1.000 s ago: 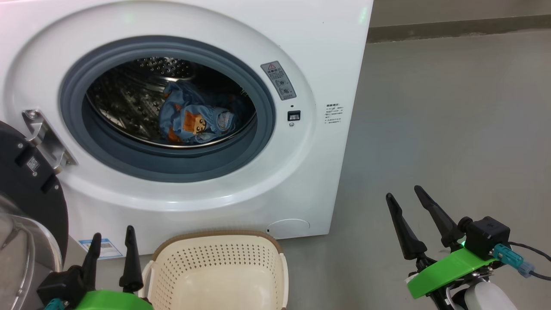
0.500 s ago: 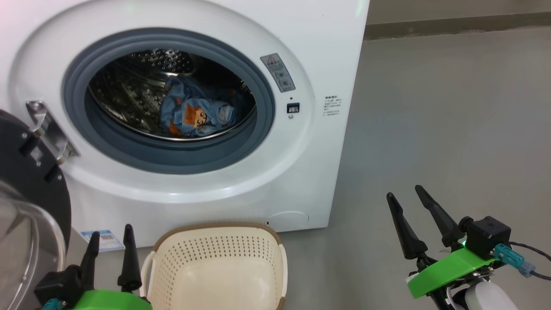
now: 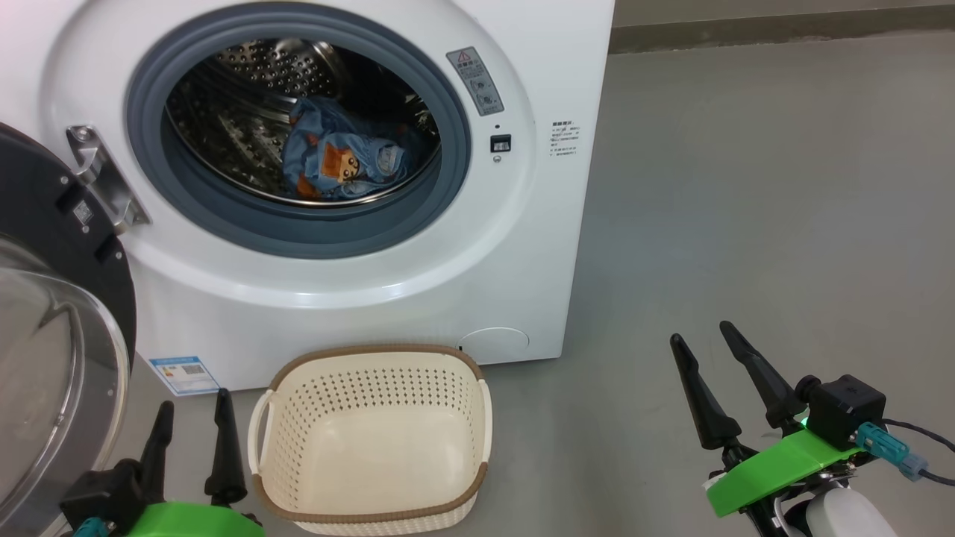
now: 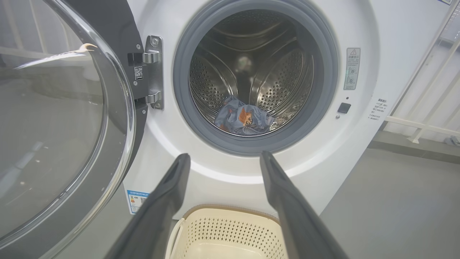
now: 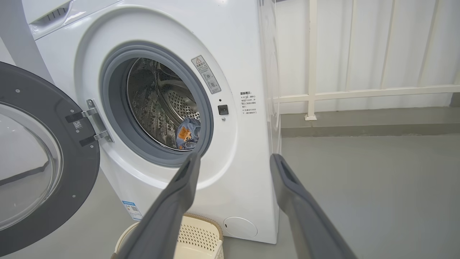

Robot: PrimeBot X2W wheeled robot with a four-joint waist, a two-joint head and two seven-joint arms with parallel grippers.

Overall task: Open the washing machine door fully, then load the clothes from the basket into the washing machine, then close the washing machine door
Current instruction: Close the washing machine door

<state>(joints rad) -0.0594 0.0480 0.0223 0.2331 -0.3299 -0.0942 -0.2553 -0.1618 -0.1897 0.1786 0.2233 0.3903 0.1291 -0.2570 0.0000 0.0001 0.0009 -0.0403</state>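
The clothes (image 3: 339, 160) are lying at the front edge of the drum (image 3: 239, 119) in the washing machine (image 3: 522, 261); the basket (image 3: 373, 350) is standing empty, it seems. Your left gripper (image 3: 194, 400) and right gripper (image 3: 700, 333) are hanging wide open, holding nothing, since the washing machine door (image 3: 45, 216) is now needing closing.

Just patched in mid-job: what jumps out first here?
The washing machine door hangs wide open at the left, and the blue clothes lie inside the steel drum. The cream basket sits empty on the floor in front, between the open left hand and right hand.
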